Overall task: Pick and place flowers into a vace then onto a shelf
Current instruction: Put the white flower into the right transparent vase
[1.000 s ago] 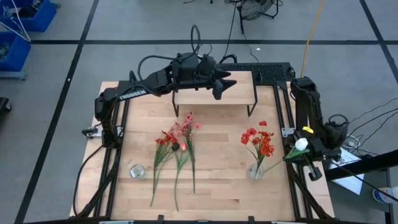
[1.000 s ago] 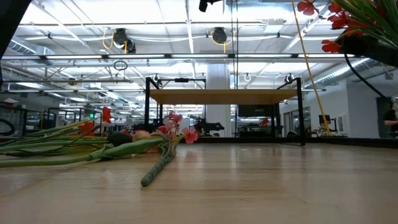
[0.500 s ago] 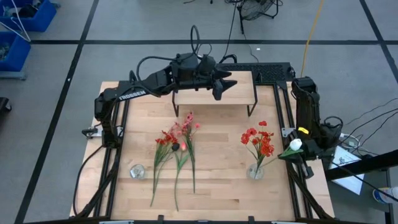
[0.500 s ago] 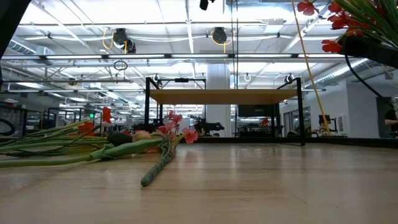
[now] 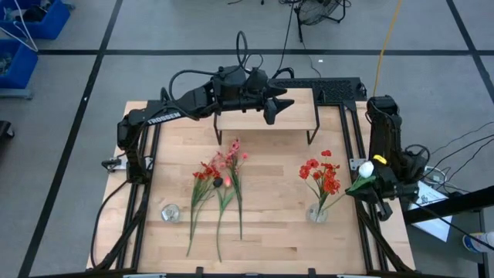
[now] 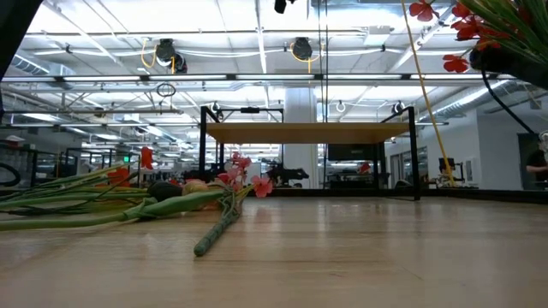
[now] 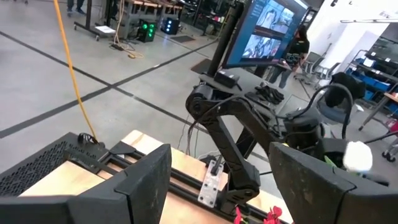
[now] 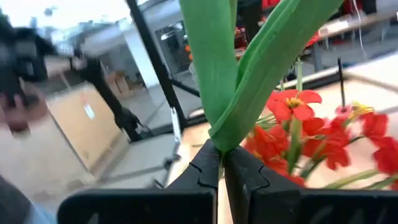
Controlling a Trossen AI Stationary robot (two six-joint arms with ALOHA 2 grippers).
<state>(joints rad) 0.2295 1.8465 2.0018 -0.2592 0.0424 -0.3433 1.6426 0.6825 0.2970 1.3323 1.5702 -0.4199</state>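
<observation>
The right pincer (image 5: 373, 188), clamped on a white-budded flower stem (image 5: 361, 177) at the desk's (image 5: 270, 193) four-o'clock edge, had the vase (image 5: 316, 213) close at its eight o'clock, while the left pincer (image 5: 272, 106) hung apart over the shelf (image 5: 297, 117).

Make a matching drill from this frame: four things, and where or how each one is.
Things:
1. white bud
2. left gripper
3. red flowers
4. loose stems

Places or states:
A. lying flat on the table
B. standing in the glass vase
C. open, above the shelf
D. on a stem pinched in the right gripper

Pairs: 1-D, 2-C, 3-B, 4-A
</observation>
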